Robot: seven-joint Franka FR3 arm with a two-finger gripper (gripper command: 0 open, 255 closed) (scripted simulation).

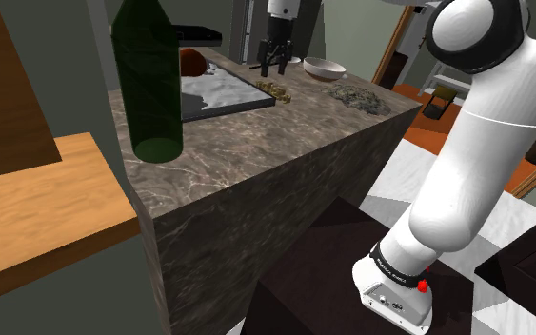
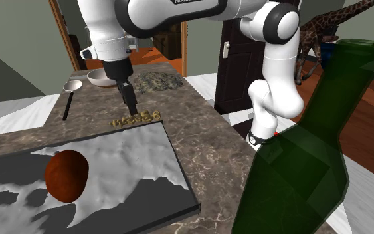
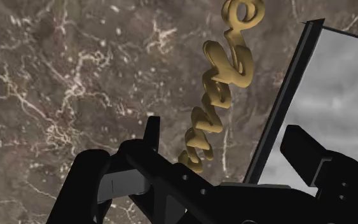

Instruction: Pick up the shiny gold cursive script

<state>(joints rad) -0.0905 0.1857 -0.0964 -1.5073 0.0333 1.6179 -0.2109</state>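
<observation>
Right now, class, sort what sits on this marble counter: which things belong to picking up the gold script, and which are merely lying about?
Belonging to the job:
gold cursive script
gripper, open, with the script between its fingers, not touching

Lying about:
green bottle
reddish-brown ball
grey slab
white bowl
spoon

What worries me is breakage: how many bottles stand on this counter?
1. The dark green bottle stands at the corner of the marble counter nearest the shoulder camera, far from the gripper above the gold script. No other seems hidden.
</observation>
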